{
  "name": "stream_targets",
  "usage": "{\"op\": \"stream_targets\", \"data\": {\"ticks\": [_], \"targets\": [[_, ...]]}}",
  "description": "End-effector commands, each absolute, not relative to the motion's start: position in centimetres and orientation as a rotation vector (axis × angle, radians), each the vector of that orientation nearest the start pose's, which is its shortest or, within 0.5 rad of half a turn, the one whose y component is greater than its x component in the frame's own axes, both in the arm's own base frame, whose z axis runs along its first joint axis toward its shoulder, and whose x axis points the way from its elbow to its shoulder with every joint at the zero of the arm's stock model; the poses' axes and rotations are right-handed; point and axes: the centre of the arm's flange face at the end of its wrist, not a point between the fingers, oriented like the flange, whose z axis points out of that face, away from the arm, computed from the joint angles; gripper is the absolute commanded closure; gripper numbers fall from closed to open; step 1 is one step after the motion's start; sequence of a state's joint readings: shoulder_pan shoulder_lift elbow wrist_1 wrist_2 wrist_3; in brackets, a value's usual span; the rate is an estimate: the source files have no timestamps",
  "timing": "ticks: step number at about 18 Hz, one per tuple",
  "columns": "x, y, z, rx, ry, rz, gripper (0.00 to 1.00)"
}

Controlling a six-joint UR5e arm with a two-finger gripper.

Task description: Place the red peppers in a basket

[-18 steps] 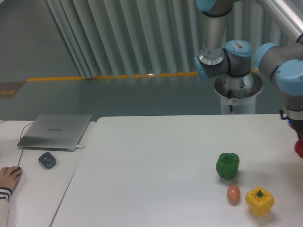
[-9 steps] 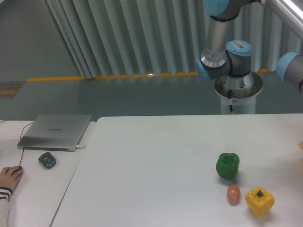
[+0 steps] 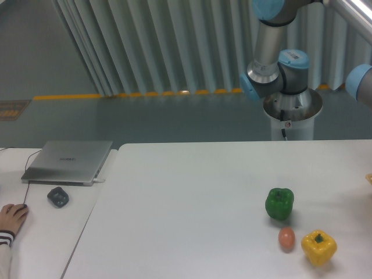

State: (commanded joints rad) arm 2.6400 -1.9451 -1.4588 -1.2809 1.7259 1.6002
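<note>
The red peppers are out of view. Of the basket (image 3: pixel 369 178), only a small pale tan sliver shows at the right edge of the frame. The gripper lies beyond the right edge; only the arm's upper links and a blue joint (image 3: pixel 361 82) are visible at the upper right.
A green bell pepper (image 3: pixel 279 203), a small orange-brown egg-shaped object (image 3: pixel 286 238) and a yellow bell pepper (image 3: pixel 318 247) lie on the white table (image 3: pixel 192 215). On the adjoining table at left lie a closed laptop (image 3: pixel 68 161) and a dark small object (image 3: pixel 58 196), with a person's hand (image 3: pixel 11 218) on a mouse.
The arm's wrist and gripper, with a bit of red beside it at the right edge a second ago, have moved out of frame to the right. The tan sliver now shows there.
</note>
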Motion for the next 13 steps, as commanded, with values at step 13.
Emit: {"op": "stream_targets", "data": {"ticks": [13], "targets": [[-43.1, 50.0, 36.9, -2.967, 0.671, 0.133, 0.00]]}}
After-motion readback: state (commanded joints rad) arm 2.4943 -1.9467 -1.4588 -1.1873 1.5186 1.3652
